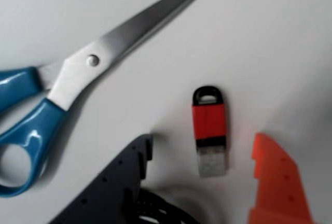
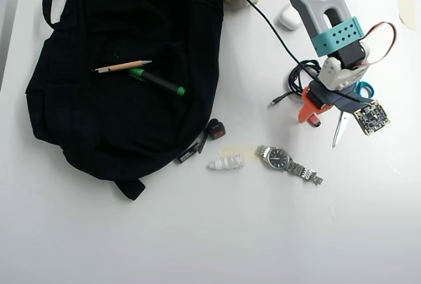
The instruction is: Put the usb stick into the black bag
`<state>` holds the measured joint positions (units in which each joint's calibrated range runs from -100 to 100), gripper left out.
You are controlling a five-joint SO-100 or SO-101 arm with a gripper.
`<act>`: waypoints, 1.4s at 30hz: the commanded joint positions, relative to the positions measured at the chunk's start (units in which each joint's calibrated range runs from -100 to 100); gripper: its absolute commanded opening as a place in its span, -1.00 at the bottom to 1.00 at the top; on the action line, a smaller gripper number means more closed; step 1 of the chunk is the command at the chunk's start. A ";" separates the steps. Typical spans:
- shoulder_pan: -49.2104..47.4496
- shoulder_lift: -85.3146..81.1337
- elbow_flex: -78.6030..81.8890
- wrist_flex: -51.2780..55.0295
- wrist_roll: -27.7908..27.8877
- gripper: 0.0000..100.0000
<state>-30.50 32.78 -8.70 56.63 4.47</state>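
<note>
Two fingers of my gripper [image 1: 207, 182], one black, one orange, stand apart astride the small red usb stick with its silver plug [image 1: 209, 129], whose long axis runs along the gap, beside the blue-handled steel scissors [image 1: 78, 73].

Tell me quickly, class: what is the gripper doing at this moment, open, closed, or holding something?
Gripper: open, holding nothing; its dark finger and orange finger straddle the small red usb stick with a silver end lying on the white table.

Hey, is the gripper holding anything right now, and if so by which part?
Nothing is held. The open gripper straddles the usb stick lying on the table.
</note>
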 commanded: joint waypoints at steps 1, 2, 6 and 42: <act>1.10 0.50 -2.53 -3.05 0.20 -0.49; 1.10 0.75 -2.53 -3.57 0.15 -0.49; 1.10 1.33 -2.53 -3.91 0.09 -0.49; 1.92 -3.90 -13.58 5.56 0.15 -0.96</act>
<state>-28.95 34.36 -15.02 57.65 4.18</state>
